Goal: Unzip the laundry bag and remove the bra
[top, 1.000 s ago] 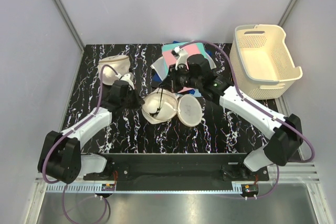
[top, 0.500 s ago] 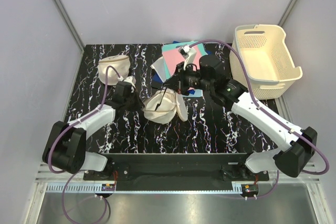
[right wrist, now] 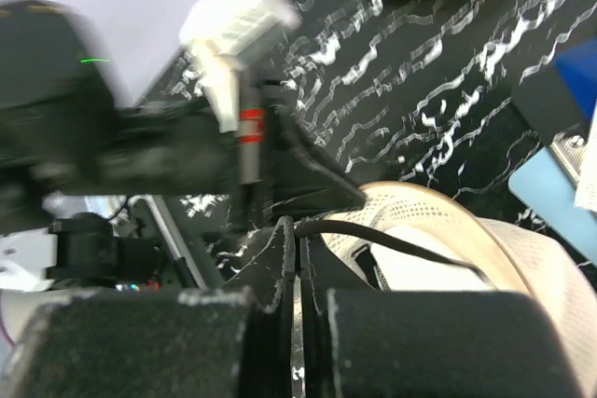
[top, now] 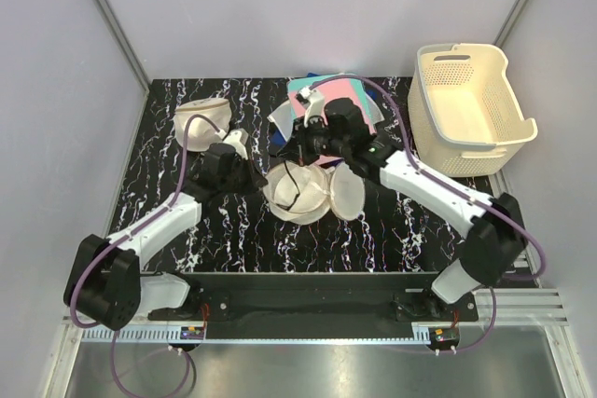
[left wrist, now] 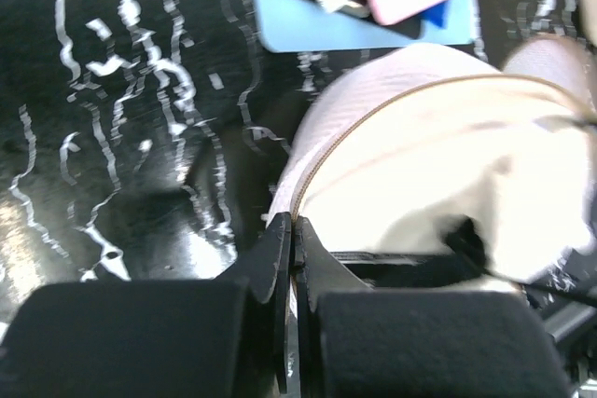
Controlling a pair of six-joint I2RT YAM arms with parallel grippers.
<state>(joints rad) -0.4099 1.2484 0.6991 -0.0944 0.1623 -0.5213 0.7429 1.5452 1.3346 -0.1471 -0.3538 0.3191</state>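
The laundry bag (top: 312,200) lies open in the middle of the table, a cream mesh shell with a zipper rim (left wrist: 392,109). The pale bra (left wrist: 438,184) sits inside it, and its thin black strap (right wrist: 401,243) runs out over the rim. My left gripper (top: 256,177) is shut on the bag's left rim (left wrist: 293,223). My right gripper (top: 297,150) hangs over the bag's far edge, shut on the black strap (right wrist: 300,226). A second cream half-shell (top: 347,193) lies against the bag's right side; I cannot tell whether it is bag or cup.
A plain cream pouch (top: 202,120) lies at the back left. Pink, teal and blue sheets (top: 334,100) lie behind the bag. A cream perforated basket (top: 471,104) stands at the back right. The black marbled table (top: 392,230) ends at the grey walls.
The right gripper has barely moved, with the strap in it. The bag has spread open again and slid a little right. The left gripper followed right.
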